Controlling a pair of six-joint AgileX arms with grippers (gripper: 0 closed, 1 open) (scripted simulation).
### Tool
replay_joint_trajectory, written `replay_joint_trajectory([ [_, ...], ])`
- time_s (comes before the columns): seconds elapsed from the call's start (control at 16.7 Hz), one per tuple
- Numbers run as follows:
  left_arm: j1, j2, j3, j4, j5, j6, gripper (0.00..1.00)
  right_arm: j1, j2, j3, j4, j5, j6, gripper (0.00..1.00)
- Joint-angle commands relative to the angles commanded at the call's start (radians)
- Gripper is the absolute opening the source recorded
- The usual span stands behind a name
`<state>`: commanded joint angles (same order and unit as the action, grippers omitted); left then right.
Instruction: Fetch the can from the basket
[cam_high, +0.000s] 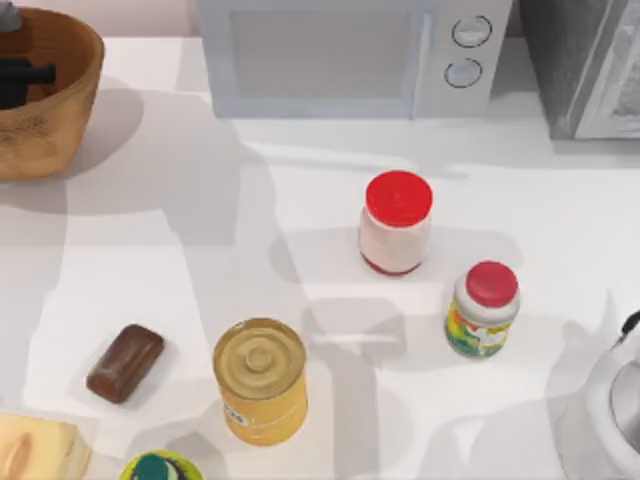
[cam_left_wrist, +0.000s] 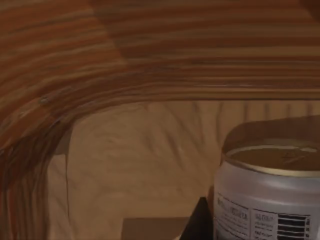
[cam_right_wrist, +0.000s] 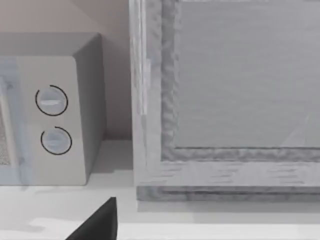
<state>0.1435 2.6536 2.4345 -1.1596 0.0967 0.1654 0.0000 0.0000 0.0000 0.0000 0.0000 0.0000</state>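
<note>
The wicker basket (cam_high: 50, 120) stands at the table's far left corner. My left gripper (cam_high: 20, 75) reaches down inside it, a dark shape against the ribbed inner wall. In the left wrist view the can (cam_left_wrist: 270, 195) stands upright on the basket floor (cam_left_wrist: 140, 165), very close to the camera. It has a dull gold top and a pale printed side. A dark part of my left gripper sits right beside the can. My right arm (cam_high: 610, 400) is parked at the table's right edge.
A microwave (cam_high: 350, 55) and a grey cabinet (cam_high: 585, 65) line the back. On the table stand two red-capped jars (cam_high: 396, 222) (cam_high: 484, 310), a large yellow tin (cam_high: 260, 380), a brown bar (cam_high: 125, 362), a bread loaf (cam_high: 35, 450) and a green-topped object (cam_high: 160, 468).
</note>
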Motion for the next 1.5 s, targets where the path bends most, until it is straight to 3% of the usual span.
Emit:
replay_joint_trajectory([
  [0.6,0.004,-0.047,-0.007,0.002,-0.009,-0.003,0.0,0.0,0.0,0.0,0.0,0.0,0.0,1.0],
  [0.84,0.004,-0.189,-0.131,0.068,-0.041,-0.021,0.0,0.0,0.0,0.0,0.0,0.0,0.0,1.0],
  [1.14,-0.02,-0.598,-0.5,0.234,-0.112,-0.046,0.0,0.0,0.0,0.0,0.0,0.0,0.0,1.0],
  [1.5,-0.082,-1.281,-1.145,0.507,-0.179,-0.07,0.0,0.0,0.0,0.0,0.0,0.0,0.0,1.0],
])
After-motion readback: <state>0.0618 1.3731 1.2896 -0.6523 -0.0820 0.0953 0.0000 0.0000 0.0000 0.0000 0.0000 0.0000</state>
